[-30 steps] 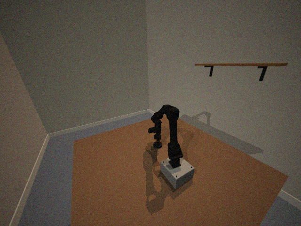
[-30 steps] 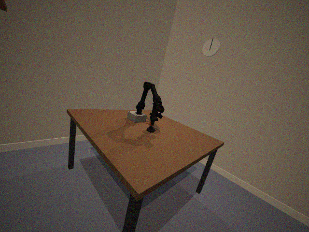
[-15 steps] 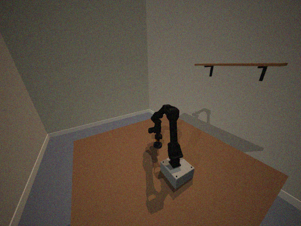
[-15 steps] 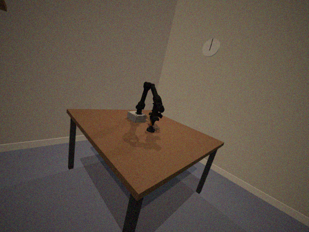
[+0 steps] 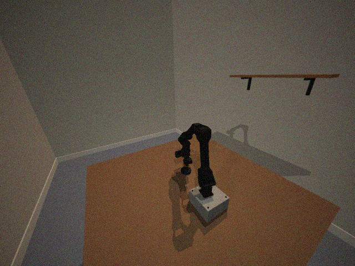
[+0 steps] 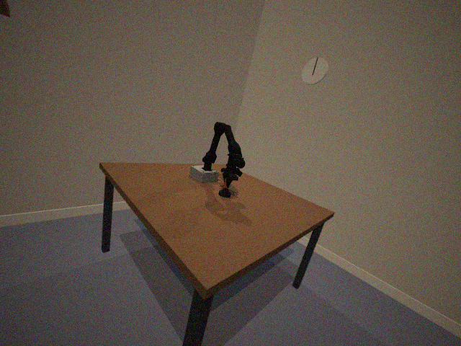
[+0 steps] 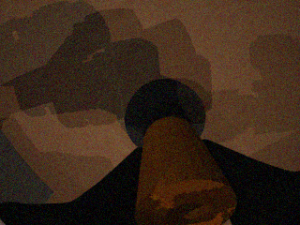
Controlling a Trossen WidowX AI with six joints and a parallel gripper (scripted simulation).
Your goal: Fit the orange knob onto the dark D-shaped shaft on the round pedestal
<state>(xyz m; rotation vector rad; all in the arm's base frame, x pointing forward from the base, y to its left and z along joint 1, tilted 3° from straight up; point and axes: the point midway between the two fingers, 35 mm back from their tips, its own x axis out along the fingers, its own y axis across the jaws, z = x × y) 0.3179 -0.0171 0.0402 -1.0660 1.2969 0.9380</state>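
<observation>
The orange knob (image 7: 175,161) (image 6: 225,184) is upright between the fingers of my gripper (image 7: 172,149) (image 5: 186,164), which is shut on it. The dark round pedestal (image 7: 152,100) (image 6: 224,193) (image 5: 185,171) stands on the table, directly beneath the gripper in the top and exterior views. In the wrist view the knob's far end overlaps the near part of the pedestal's disc. The shaft is hidden, and so is the knob's hole. I cannot tell whether the knob touches the shaft or how far above the pedestal its lower end is.
The arm's pale base block (image 5: 208,200) (image 6: 203,174) stands on the brown table (image 5: 128,200) (image 6: 178,208) close to the pedestal. Shadows of the arm fall across the table around the pedestal. A wall shelf (image 5: 283,76) is far off, beyond the table.
</observation>
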